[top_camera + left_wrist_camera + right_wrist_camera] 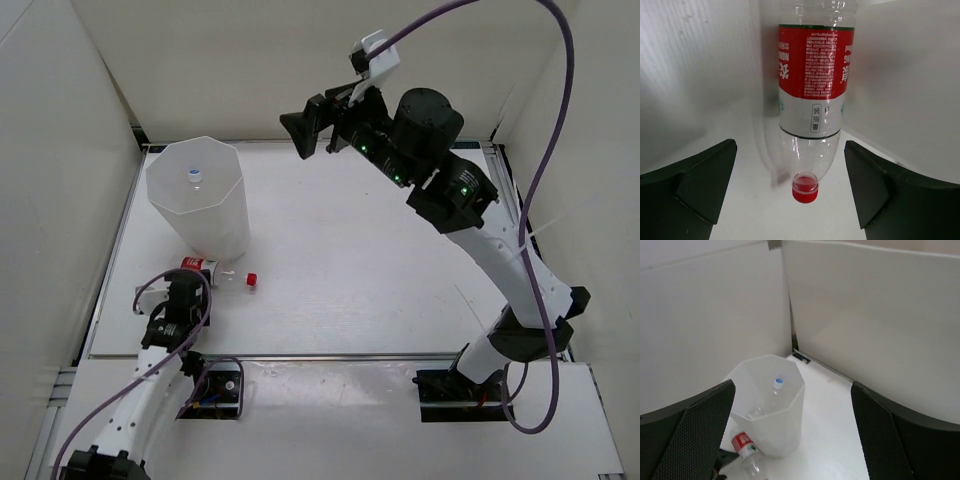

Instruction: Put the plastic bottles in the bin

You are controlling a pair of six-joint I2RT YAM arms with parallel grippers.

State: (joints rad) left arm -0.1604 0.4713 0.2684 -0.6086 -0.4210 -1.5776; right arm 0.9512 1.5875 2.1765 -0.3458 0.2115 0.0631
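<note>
A clear bottle with a red label (pixel 205 268) and a red cap (pixel 252 279) lies on the table against the foot of the bin (pixel 215 225). My left gripper (pixel 186 290) is open and low at this bottle. In the left wrist view the bottle (pixel 815 85) lies ahead, with its cap (pixel 805 189) between the open fingers (pixel 705 180). Inside the bin stands a clear bottle with a blue cap (pixel 194 175), also seen in the right wrist view (pixel 777 383). My right gripper (pixel 315 122) is open, empty and high above the table. The other bottles are not clearly visible.
White walls enclose the table on the left, back and right. The bin (pixel 785 430) stands at the back left near the corner. The right arm (pixel 500 250) reaches up from the near right.
</note>
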